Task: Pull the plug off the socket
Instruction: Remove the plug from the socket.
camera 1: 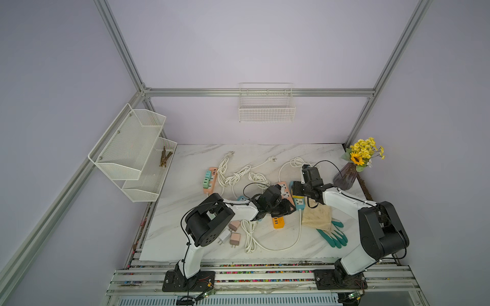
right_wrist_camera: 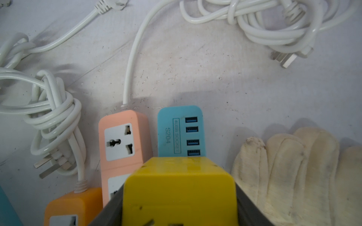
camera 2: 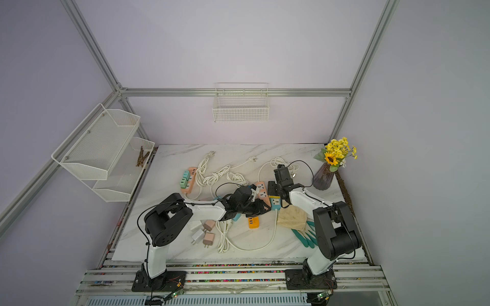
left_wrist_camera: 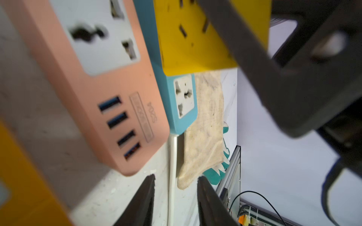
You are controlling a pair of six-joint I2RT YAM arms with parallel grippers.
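yellow plug (right_wrist_camera: 179, 187) is standing on the blue socket bar (right_wrist_camera: 180, 131), squeezed in the right claw (right_wrist_camera: 178, 211); left claw (left_wrist_camera: 175, 182) is hanging half open over the bar's white cord (left_wrist_camera: 172, 156).

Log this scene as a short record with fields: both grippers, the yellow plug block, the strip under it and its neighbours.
right gripper: shut on the yellow plastic plug block
plug: sits on the blue plastic power strip, prongs hidden
left gripper: jaws apart, white cord seen between them, nothing clamped
neighbours: pink plastic power strip alongside the blue strip; off-white fabric glove on its other side
task status: plug not yet pulled off
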